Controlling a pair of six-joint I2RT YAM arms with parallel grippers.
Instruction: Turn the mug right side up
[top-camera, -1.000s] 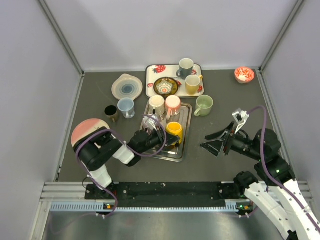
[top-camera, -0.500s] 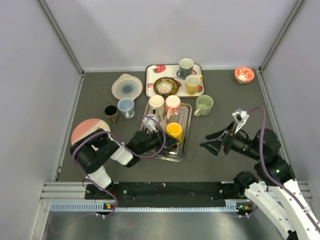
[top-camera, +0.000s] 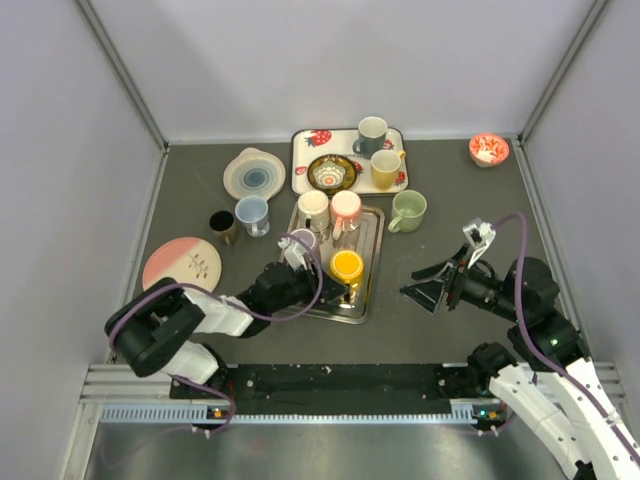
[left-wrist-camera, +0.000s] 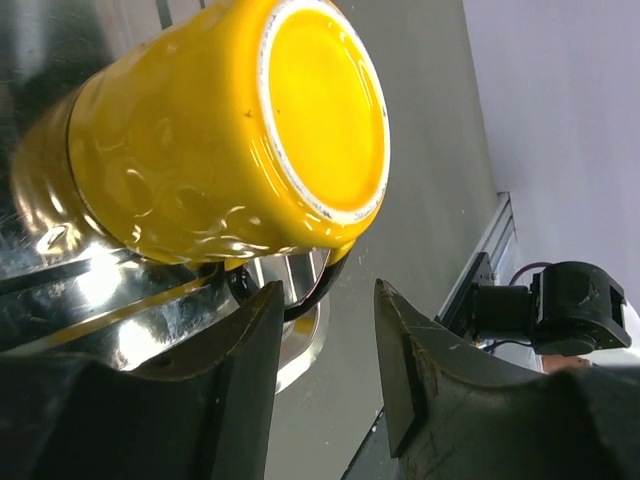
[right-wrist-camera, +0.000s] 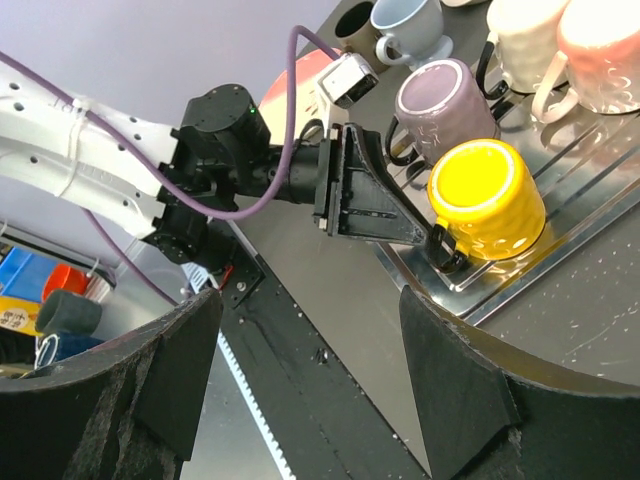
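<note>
Mug (top-camera: 347, 266), glossy yellow, stands upside down on the near half of the steel tray (top-camera: 372, 285), rim on the metal and flat base facing up. Its handle points toward the tray's near edge.

The left hand (left-wrist-camera: 327, 290) reaches in from the left, low over the tray, with the handle between its two fingertips. The fingers are partly open around it. The handle is in shadow in the left wrist view, but they are not clamped on it, only straddling it.

Just behind and to the left on the same tray is a purple mug (top-camera: 301, 241), also base up. A cream mug (top-camera: 313, 205) and a pink mug (top-camera: 346, 205) stand at the tray's far end.

The right hand (top-camera: 426, 286) hangs over the dark surface (top-camera: 440, 190) to the right of the tray, well clear of it, with its fingers spread wide.

A second ago the mug's side was showing from above; now its round base faces the top camera squarely. The left arm's elbow has dropped toward the near-left corner, uncovering the pink plate (top-camera: 182, 264) it was hiding. The right arm has not moved.
</note>
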